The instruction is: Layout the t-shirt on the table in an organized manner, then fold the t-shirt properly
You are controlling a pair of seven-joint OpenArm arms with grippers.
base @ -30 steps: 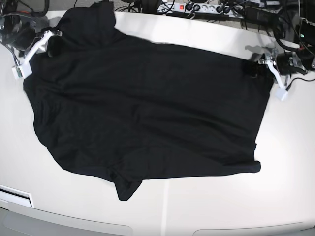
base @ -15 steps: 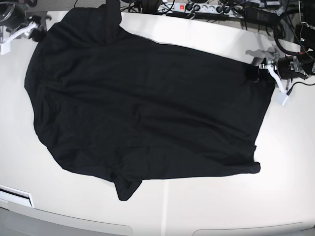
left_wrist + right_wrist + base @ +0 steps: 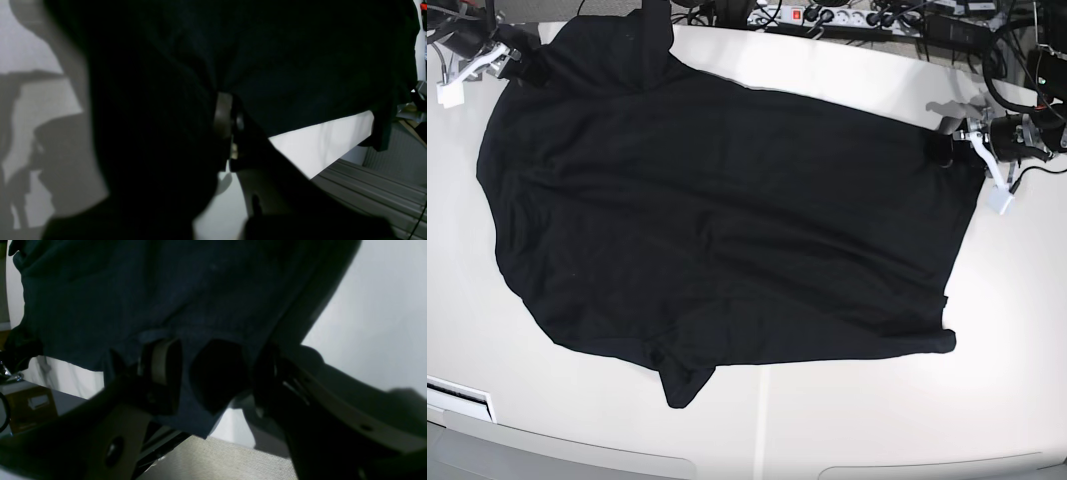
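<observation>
White table [image 3: 847, 80] carries the spread shirt [image 3: 717, 230]; your left gripper [image 3: 943, 150] is clamped on its hem, right gripper [image 3: 213, 373] gaping around the edge. Pull both outward evenly.

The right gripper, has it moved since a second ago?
Yes. The right gripper has shifted toward the table's far edge, up along the t-shirt.

- The right claw [image 3: 515, 62] has moved a little farther up at the far-left corner of the plain black soft-fabric t-shirt [image 3: 717, 220], and its jaws have spread apart.
- The t-shirt's left edge lies almost where it was on the glossy off-white table [image 3: 847, 420].
</observation>
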